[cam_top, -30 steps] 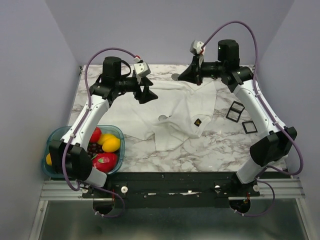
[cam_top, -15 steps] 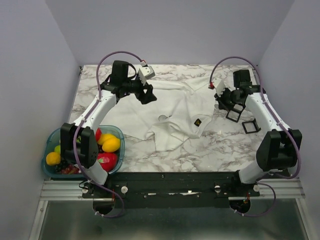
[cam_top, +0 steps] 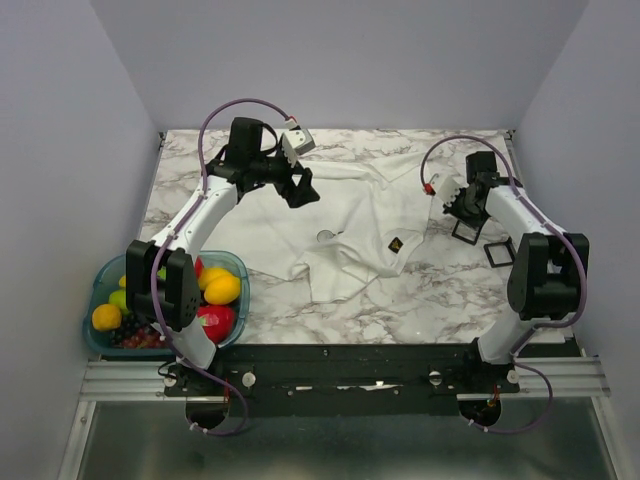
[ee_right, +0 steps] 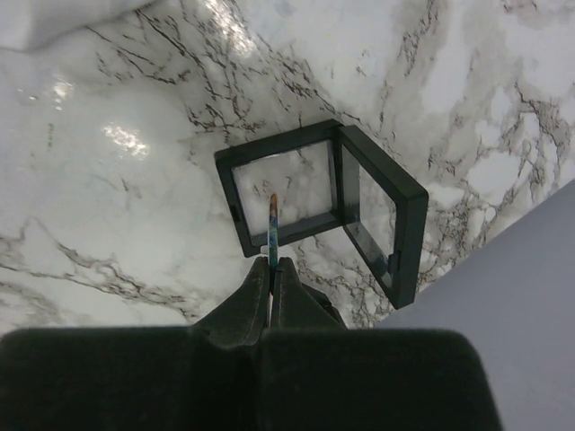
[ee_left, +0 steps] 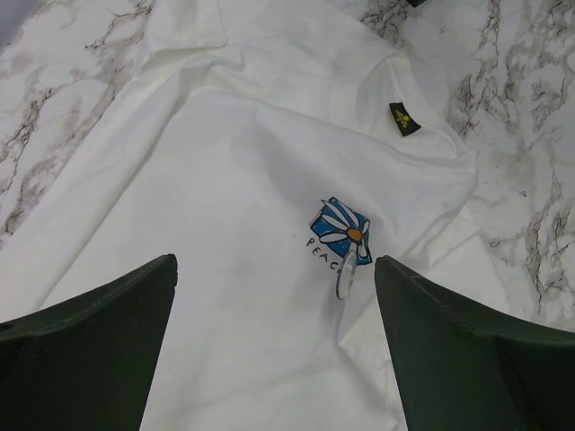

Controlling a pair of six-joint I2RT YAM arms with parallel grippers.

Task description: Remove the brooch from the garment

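Observation:
The garment (cam_top: 350, 205) is a white shirt spread on the marble, with a dark diamond logo (cam_top: 396, 243). My right gripper (ee_right: 271, 266) is shut on the brooch (ee_right: 272, 229), a thin flat piece seen edge-on, blue with an orange tip, held above an open black frame case (ee_right: 232, 202). In the top view this gripper (cam_top: 455, 200) is right of the shirt. My left gripper (ee_left: 274, 269) is open above the shirt (ee_left: 207, 171), over a blue and white flower print (ee_left: 343, 226) and a small pale disc (ee_left: 346, 274) standing on edge. It also shows in the top view (cam_top: 300, 190).
A second black square frame (cam_top: 498, 253) lies on the marble near the open case (cam_top: 470, 225). A blue-green bowl (cam_top: 105, 275) of fruit stands at the near left. The shirt's logo also shows in the left wrist view (ee_left: 404, 118).
My right gripper has moved from the shirt's far collar out to the right, over the open black frame case. The left arm shifted slightly right above the shirt.

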